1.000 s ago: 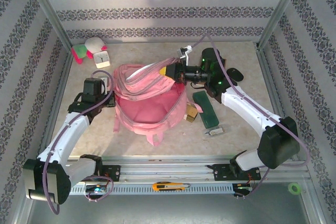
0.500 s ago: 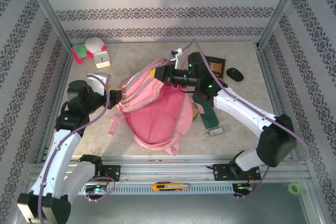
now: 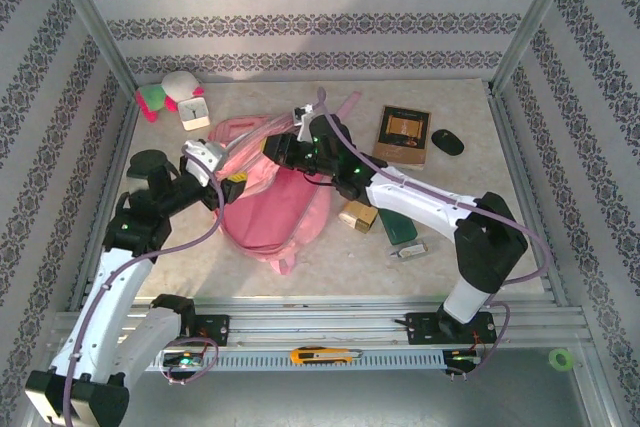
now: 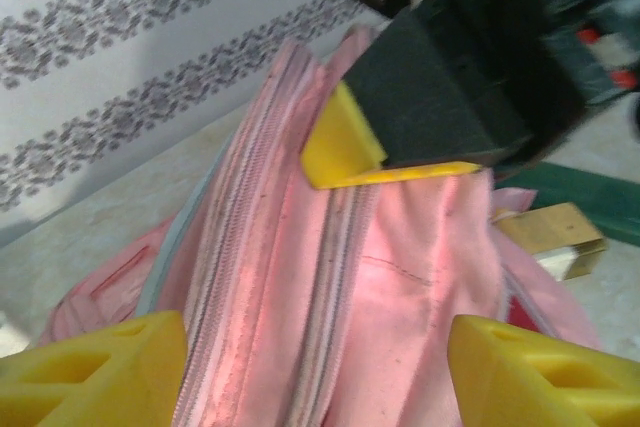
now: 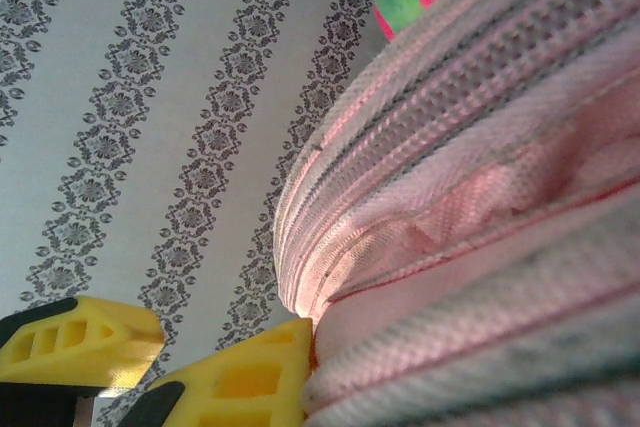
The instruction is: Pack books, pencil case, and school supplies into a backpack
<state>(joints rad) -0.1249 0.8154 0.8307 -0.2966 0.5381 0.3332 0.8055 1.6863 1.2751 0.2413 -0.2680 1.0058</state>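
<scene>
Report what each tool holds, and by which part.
Right tool pinches the backpack by its zip-edge fabric; left tool open, holding nothing.

A lab test booth; aluminium posts (image 3: 535, 17), wallpaper-patterned panels (image 3: 300, 22), arms (image 3: 110, 282) bolted to a slotted rail (image 3: 400, 357).

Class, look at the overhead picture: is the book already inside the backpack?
No, the book lies flat on the table, apart from the backpack.

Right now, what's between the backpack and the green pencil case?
A small gold-tan box lies between the pink backpack and the dark green pencil case, close to the backpack's edge. The top external view shows it.
</scene>
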